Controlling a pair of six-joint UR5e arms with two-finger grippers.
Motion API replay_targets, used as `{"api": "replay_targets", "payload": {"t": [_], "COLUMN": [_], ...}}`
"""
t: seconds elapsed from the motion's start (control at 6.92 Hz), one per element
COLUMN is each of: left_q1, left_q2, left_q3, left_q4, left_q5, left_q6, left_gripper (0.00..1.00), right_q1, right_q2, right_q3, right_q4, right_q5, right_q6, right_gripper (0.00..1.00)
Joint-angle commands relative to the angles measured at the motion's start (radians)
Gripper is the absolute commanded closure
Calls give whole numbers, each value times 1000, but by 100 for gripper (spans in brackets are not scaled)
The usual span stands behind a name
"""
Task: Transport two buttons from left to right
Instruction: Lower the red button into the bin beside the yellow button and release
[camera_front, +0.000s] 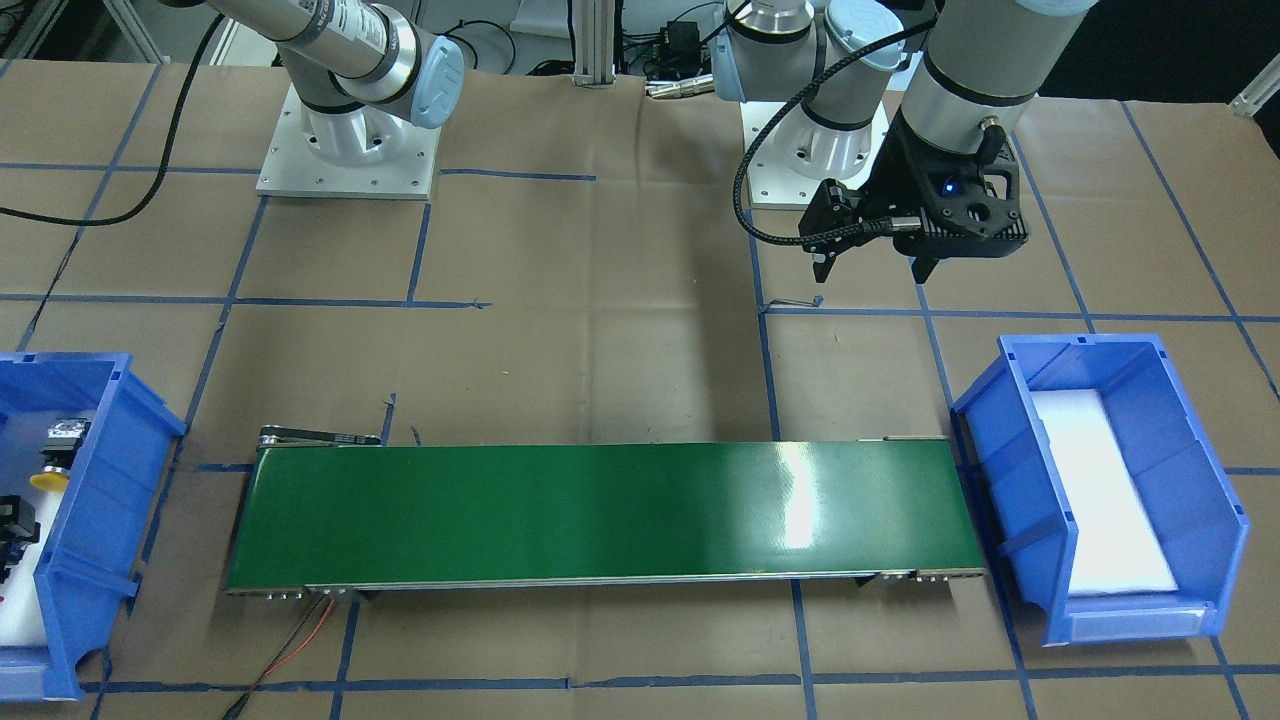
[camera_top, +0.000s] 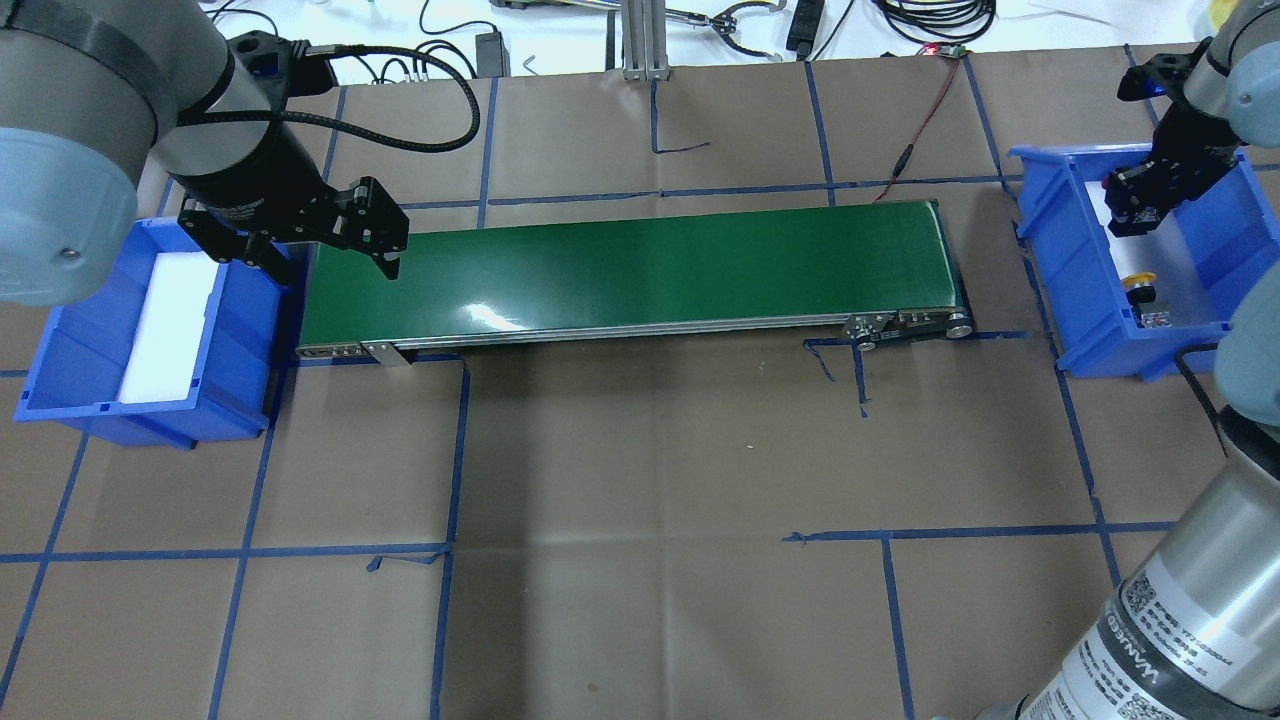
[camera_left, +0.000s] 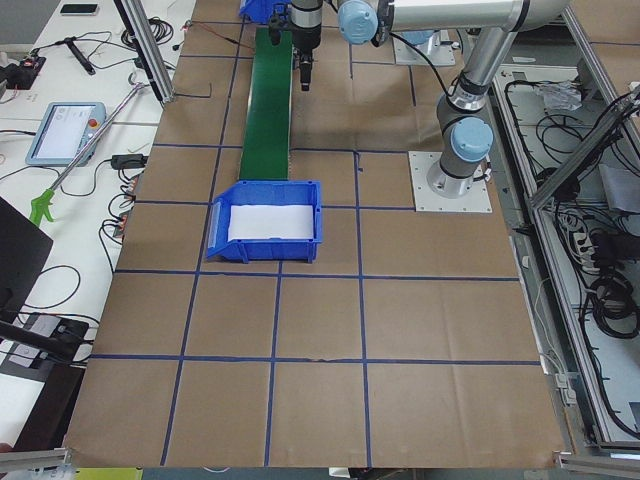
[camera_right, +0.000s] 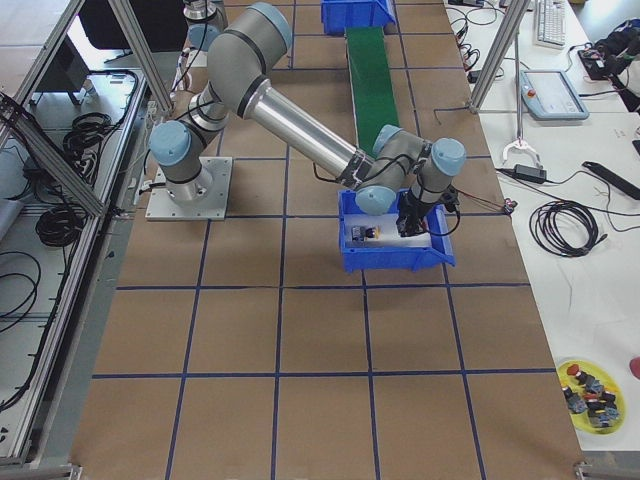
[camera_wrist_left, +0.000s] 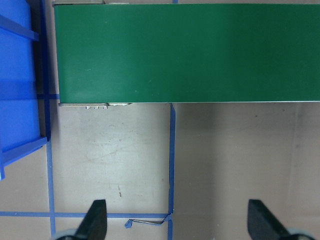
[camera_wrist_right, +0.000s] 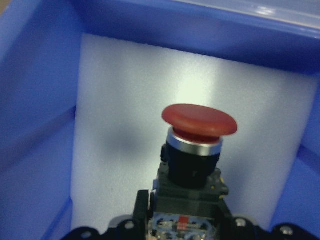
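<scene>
My right gripper (camera_top: 1135, 215) is down inside the blue bin (camera_top: 1045, 260) at the overhead view's right end. In the right wrist view it is shut on the black body of the red button (camera_wrist_right: 199, 120), whose red mushroom cap points away over the white foam. The yellow button (camera_top: 1140, 285) lies on its side on the foam in the same bin, nearer the robot than the gripper; it also shows in the front view (camera_front: 50, 478). My left gripper (camera_front: 870, 265) is open and empty, hanging above the bare table beside the belt's left end.
A green conveyor belt (camera_top: 650, 270) runs between the two bins and carries nothing. The second blue bin (camera_top: 240, 330) at the left end holds only a white foam pad. Blue tape lines cross the brown table cover. A thin red wire (camera_top: 925, 115) runs to the belt.
</scene>
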Motion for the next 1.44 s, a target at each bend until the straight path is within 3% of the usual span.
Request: {"api": "replay_targets", "payload": {"t": [0.0,0.14,0.29,0.43,0.58,0.72,1.01,1.3], "left_q1": [0,0,0,-2,0,-2,0,0], "left_q2": [0,0,0,2,3,5,5,5], "left_q3": [0,-2,-2,-3,-5,-5,-6,-8], "left_q4": [0,0,0,0,0,0,0,0], "left_q5": [0,0,0,2,2,2,2,2], "left_q6": [0,0,2,2,2,2,2,3], "left_gripper": [0,0,0,0,0,0,0,0], "right_q1": [-1,-1,-1,-1,-1,-1,2,16], "right_q2": [0,0,0,0,0,-3,-58,-218], "right_q3": [27,32,43,43,43,35,1,15], "right_q4": [-4,-4,-6,-41,-53,-52,-36,-29], "right_q5": [-13,-13,-13,6,9,10,9,13], "right_q6": [0,3,7,13,13,13,17,17], "right_gripper": [96,95,82,29,11,2,1,1]}}
